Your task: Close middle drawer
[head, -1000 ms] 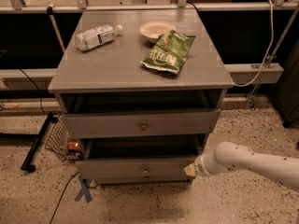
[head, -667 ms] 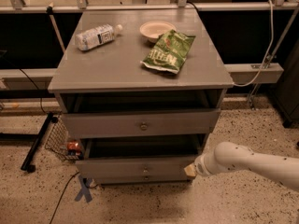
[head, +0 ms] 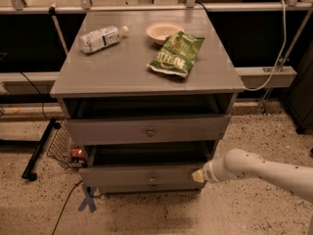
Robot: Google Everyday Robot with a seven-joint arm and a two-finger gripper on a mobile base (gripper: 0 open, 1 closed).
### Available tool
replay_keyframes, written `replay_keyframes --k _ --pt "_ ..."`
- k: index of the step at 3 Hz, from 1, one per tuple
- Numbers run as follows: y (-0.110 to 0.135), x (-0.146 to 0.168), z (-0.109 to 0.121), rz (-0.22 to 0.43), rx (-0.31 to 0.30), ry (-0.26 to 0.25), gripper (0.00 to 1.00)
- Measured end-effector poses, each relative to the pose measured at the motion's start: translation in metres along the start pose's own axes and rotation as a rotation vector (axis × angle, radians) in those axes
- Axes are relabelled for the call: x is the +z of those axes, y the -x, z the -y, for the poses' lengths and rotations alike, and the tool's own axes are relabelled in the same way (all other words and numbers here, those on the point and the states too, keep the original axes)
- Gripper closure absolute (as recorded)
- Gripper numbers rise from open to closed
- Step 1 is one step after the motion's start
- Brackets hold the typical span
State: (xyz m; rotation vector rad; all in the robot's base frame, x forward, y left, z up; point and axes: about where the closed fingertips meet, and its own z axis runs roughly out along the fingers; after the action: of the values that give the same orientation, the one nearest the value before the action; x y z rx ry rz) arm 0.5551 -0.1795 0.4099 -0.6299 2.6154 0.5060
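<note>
The middle drawer (head: 142,174) is a grey wooden drawer with a wide flat front and a small round metal knob (head: 151,178). It stands pulled out from the cabinet, with its dark inside (head: 146,155) showing above the front. My gripper (head: 198,175) is at the end of the white arm (head: 259,173), which reaches in from the right. Its tan tip is against the right end of the middle drawer's front.
The taller top drawer (head: 146,129) is also pulled out a little. The lowest drawer's knob (head: 151,186) shows just under the middle front. On the cabinet top (head: 112,72) lie a water bottle (head: 100,38), a bowl (head: 164,32) and a green chip bag (head: 177,54). A wire basket (head: 66,148) stands at the lower left.
</note>
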Motion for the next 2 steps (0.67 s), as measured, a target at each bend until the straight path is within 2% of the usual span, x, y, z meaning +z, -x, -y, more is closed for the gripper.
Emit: replay_keyframes --k 2 --pt "0.0075 0.0089 0.0090 0.057 0.010 -0.037 1.00"
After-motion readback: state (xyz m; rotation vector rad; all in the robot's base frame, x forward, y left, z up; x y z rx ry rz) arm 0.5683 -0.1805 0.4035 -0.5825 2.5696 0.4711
